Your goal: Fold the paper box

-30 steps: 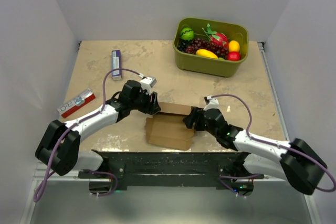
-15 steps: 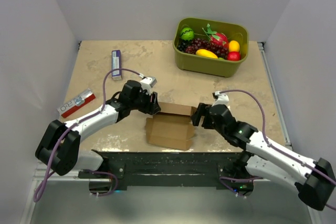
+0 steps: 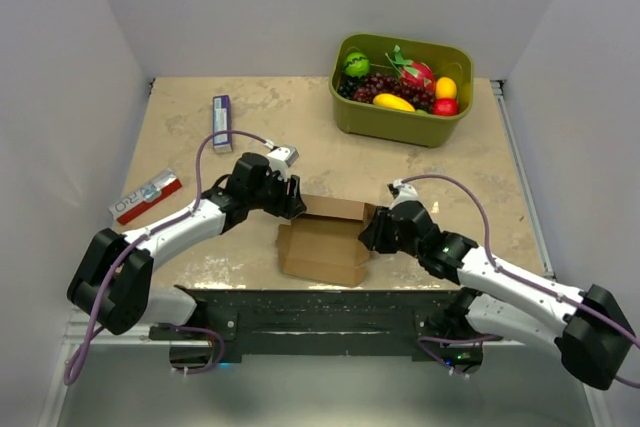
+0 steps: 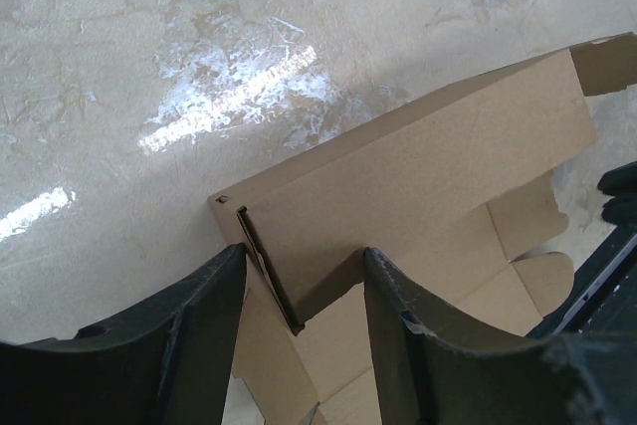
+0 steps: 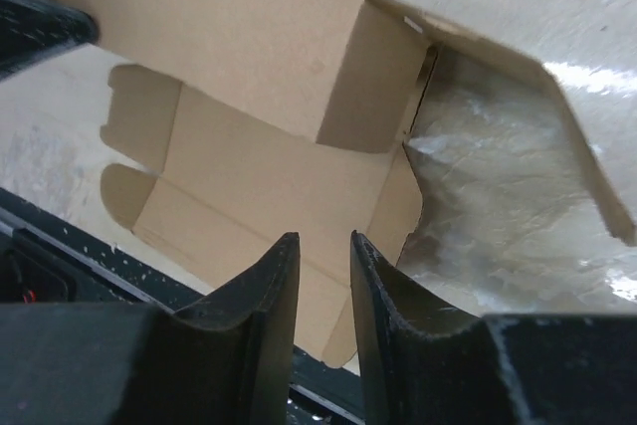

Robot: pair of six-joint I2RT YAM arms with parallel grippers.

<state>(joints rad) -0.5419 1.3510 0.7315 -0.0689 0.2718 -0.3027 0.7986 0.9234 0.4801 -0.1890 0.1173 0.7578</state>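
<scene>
One box (image 3: 325,245), half-folded, near the table's (image 3: 200,137) front edge, centre. Left gripper (image 4: 302,256) spread, straddling its rear-wall corner. Right gripper (image 5: 318,246) nearly closed at right end; can't tell if pinching cardboard.

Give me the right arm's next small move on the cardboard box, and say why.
Probably ease the right gripper toward the paper box's right-end flap and push it inward. The far wall already stands and the left gripper straddles its left corner. The right fingers are nearly together, holding nothing, over the box floor.
</scene>
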